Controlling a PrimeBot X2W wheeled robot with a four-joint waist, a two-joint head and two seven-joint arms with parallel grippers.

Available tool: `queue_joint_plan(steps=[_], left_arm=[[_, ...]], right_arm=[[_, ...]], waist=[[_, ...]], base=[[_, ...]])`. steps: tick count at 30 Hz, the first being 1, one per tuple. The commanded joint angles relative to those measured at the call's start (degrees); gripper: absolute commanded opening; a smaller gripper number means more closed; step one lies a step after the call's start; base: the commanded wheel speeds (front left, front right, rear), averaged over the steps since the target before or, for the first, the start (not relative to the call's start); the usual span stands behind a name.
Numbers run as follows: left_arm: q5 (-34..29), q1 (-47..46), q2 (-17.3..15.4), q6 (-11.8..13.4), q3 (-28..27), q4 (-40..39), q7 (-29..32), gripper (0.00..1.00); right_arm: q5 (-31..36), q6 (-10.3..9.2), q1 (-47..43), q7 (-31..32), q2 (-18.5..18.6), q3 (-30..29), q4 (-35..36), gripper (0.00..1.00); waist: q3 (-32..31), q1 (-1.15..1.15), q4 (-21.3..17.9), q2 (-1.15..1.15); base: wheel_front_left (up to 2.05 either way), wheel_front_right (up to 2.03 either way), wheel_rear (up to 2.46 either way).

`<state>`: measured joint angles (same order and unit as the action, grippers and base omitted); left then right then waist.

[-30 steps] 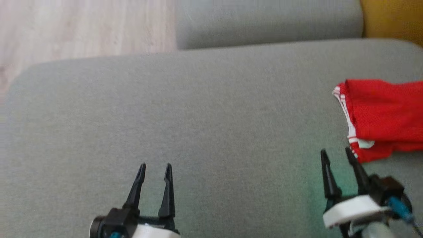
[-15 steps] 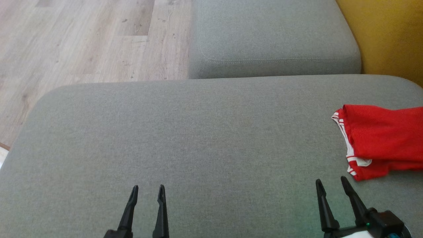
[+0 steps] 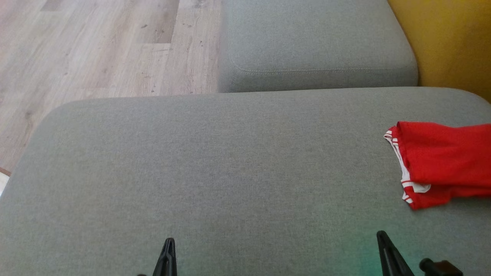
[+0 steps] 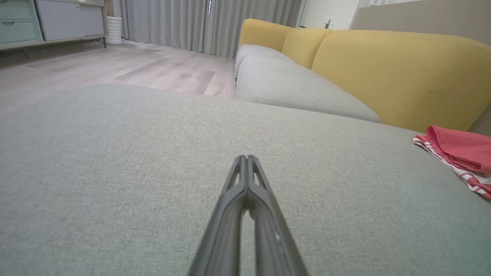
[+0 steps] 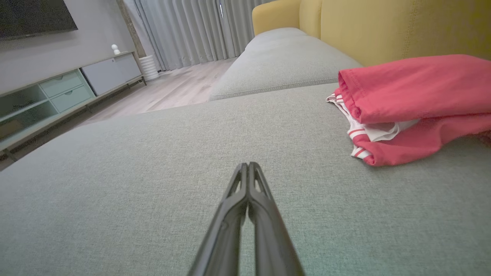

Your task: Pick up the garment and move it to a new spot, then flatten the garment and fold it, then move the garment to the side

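1 red garment (image 5: 414, 88), L gripper (image 4: 247, 157), R gripper (image 5: 248, 164) — 2 closed

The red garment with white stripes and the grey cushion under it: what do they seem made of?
Red garment with white-striped trim: probably thin knit fabric, matte; it folds softly. Grey seat cushion: woven upholstery cloth, matte, fine visible weave.

Head downward, wrists low; garment (image 3: 441, 161) in all

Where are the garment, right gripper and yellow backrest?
red garment (image 5: 414, 86), right wrist view, upper folded layer.
right gripper (image 5: 248, 165), right wrist view, between shut fingertips.
yellow backrest (image 4: 402, 73), left wrist view, front face.
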<state>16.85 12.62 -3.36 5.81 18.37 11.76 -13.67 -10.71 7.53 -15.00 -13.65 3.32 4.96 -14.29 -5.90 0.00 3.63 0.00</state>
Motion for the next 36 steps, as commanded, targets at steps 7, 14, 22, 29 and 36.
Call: queue_joint_plan(steps=[7,14,22,29,36], left_arm=[[5.7,-2.1,-0.4,-1.1,-1.5,-1.0,1.0,0.0],[10.3,-3.2,-0.6,-1.9,-2.5,-0.7,1.8,0.0],[15.6,-4.4,-0.8,-2.8,-3.8,-0.3,2.9,0.0],[20.9,-5.6,-1.0,-3.6,-5.1,-0.1,4.0,0.0],[25.4,-6.6,-1.1,-4.4,-6.3,0.0,5.0,0.0]], right_arm=[[-6.2,0.01,2.8,1.0,0.4,-0.6,1.7,0.0],[-11.2,0.0,4.0,1.9,0.6,-1.0,1.6,0.0],[-16.7,0.0,5.2,3.0,0.7,-1.5,1.5,0.0],[-22.3,0.0,6.5,4.2,0.8,-2.0,1.4,0.0],[-27.1,-0.01,7.7,5.3,0.9,-2.5,1.4,0.0]], waist=[[0.4,0.0,-0.2,0.0],[0.7,0.0,-0.4,0.0],[1.1,0.0,-0.7,0.0],[1.6,0.0,-0.9,0.0],[1.9,0.0,-1.1,0.0]], base=[[0.0,0.0,0.0],[0.0,0.0,0.0],[0.0,0.0,0.0],[0.0,0.0,0.0],[0.0,0.0,0.0]])
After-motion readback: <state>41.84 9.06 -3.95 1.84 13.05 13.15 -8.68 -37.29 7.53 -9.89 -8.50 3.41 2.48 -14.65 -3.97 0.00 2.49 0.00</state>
